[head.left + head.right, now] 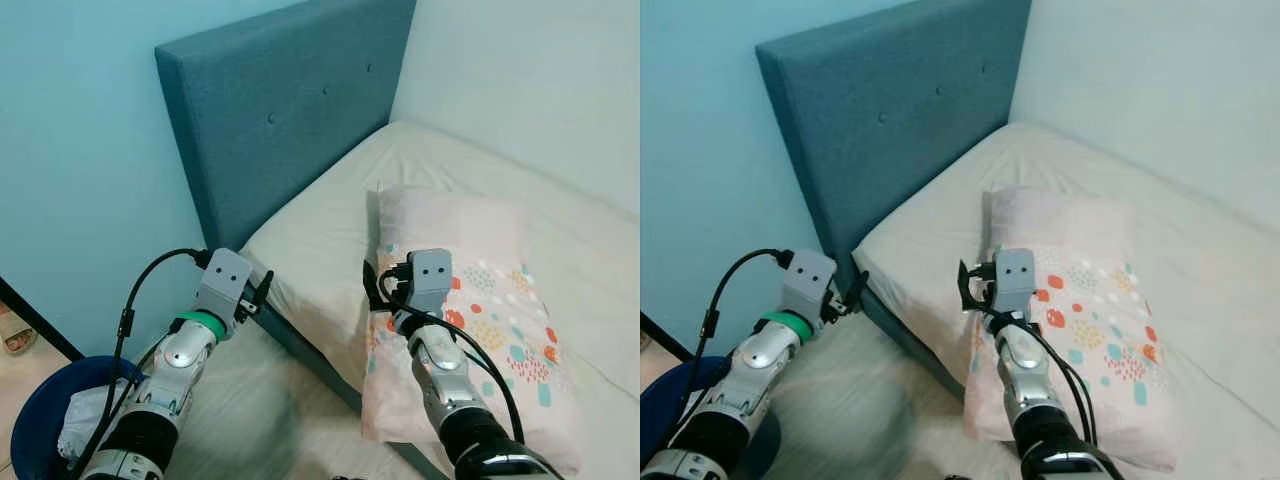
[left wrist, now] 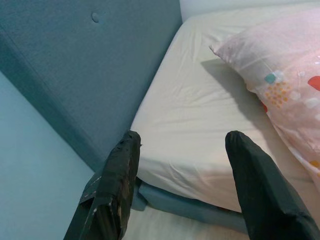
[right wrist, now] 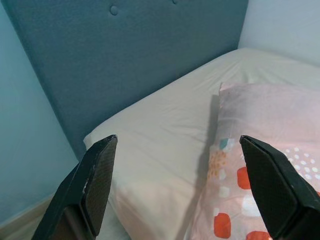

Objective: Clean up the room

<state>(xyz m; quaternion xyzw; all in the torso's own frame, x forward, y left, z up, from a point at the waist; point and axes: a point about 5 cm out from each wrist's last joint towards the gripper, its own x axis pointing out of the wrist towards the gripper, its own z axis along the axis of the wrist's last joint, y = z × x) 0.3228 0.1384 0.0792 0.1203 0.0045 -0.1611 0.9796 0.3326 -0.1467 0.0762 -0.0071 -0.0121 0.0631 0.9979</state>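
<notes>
A pink pillow [image 1: 480,290] printed with coloured dots lies on the cream-sheeted bed [image 1: 330,230], its near end reaching the mattress's front edge. My right gripper [image 1: 372,285] hovers at the pillow's left side, open with nothing between its fingers; the right wrist view looks past the right gripper [image 3: 177,140] at the sheet and the pillow [image 3: 265,130]. My left gripper [image 1: 262,290] is held just off the mattress's corner below the headboard, also open and empty. From the left wrist, the left gripper [image 2: 182,137] frames that corner of the bed [image 2: 190,115].
A blue padded headboard [image 1: 290,110] stands against the turquoise wall. A dark blue bin [image 1: 25,420] with white crumpled material [image 1: 85,415] inside sits on the floor at the lower left. The bed's blue base [image 1: 300,345] runs along the pale floor [image 1: 260,410].
</notes>
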